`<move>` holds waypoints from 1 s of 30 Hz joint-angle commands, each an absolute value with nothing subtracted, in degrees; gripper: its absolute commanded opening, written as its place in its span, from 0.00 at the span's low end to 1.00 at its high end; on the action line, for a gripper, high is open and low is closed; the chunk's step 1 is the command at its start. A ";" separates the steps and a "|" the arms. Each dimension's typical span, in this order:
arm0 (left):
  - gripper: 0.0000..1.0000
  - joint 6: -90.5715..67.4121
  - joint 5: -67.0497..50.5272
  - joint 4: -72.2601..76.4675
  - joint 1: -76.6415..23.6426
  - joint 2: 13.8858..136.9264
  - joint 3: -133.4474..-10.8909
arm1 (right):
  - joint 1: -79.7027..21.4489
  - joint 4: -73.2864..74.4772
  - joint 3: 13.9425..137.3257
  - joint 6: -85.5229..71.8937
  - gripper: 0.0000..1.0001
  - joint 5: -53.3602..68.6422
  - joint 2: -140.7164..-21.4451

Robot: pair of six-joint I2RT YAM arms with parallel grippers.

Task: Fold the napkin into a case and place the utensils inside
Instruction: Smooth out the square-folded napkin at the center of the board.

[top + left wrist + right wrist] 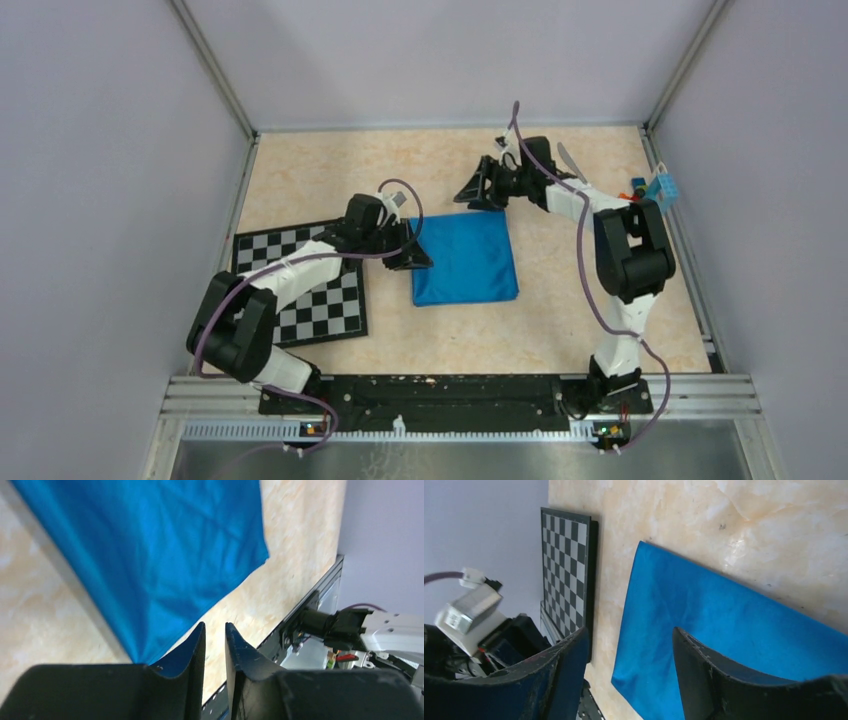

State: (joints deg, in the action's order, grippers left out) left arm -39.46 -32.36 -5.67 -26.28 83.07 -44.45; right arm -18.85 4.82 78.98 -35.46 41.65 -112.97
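— where's the napkin [465, 260] sitting?
— i see it flat on the table [520, 335], about the middle, blue and roughly square. the chessboard [320, 300] lies to its left, apart from it.
— and the left gripper [424, 260]?
— raised above the napkin's left edge, jaws parted only a little, bare table showing between them. the cloth sits below the fingers, not pinched.
— right gripper [480, 197]?
— at the far edge of the cloth, jaws wide apart, holding nothing.
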 commanded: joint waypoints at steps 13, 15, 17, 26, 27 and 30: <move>0.13 -42.32 -24.16 -0.56 -23.53 104.85 -58.79 | -10.14 -17.02 71.28 -38.88 0.56 48.04 -121.41; 0.12 -42.20 -24.51 -0.41 -23.55 105.69 -57.42 | -9.43 -18.46 71.83 -39.93 0.56 48.28 -123.28; 0.12 -42.01 -24.89 -0.41 -23.51 106.30 -56.10 | -9.04 -18.29 73.02 -40.35 0.56 48.03 -125.39; 0.20 -35.62 -27.91 -5.87 -23.63 101.96 -60.01 | -8.26 -1.88 86.60 -31.55 0.57 42.14 -132.32; 0.24 -35.15 -28.39 -6.34 -23.61 100.71 -60.32 | -8.26 -0.49 87.78 -31.31 0.57 42.12 -132.01; 0.37 -34.33 -29.80 -7.27 -23.57 95.88 -59.95 | -8.80 6.11 88.10 -29.47 0.58 39.56 -127.14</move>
State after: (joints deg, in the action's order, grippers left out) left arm -37.52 -27.09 -5.54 -23.42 104.09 -57.87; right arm -8.73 -5.56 86.43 -35.59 46.30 -130.50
